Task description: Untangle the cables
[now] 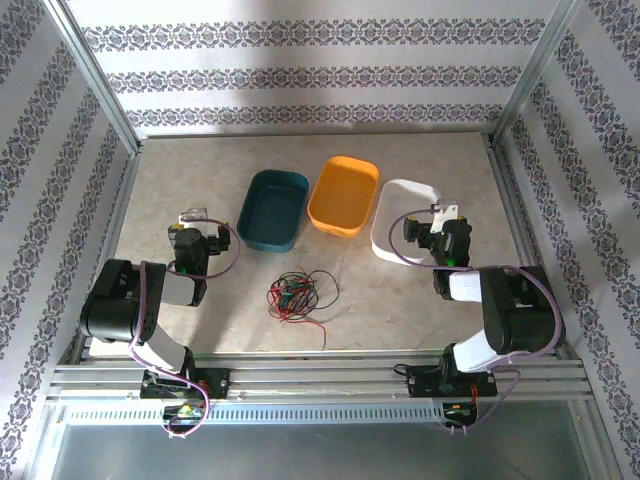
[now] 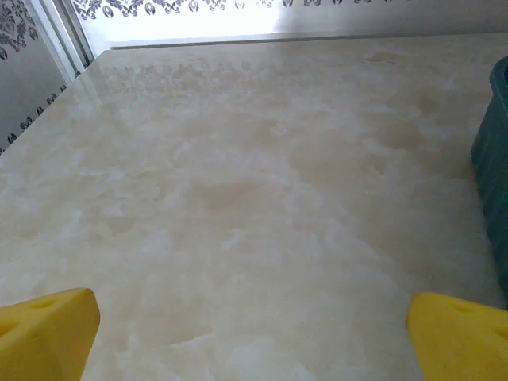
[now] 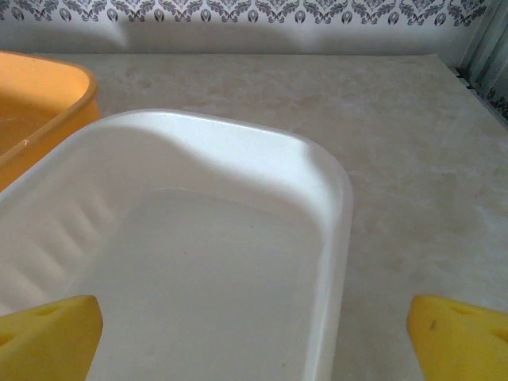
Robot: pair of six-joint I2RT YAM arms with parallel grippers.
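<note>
The counter [image 1: 180, 170] lies bare along its back edge and both side walls, and there is open room in front of the orange tray [image 1: 344, 195] as well. A teal tray [image 1: 273, 208] sits just left of the orange tray and a white tray [image 3: 238, 131] just right of it. The cables [image 1: 297, 294] (black, red and green, one tangled heap) lie in front of the orange tray, a little left, apart from every tray. The left claw [image 1: 192, 218] hangs left of the teal tray, spread wide and empty. The right claw [image 1: 440, 212] hangs over the white tray, also wide and empty. The cables lie between the claws, touching neither.
</note>
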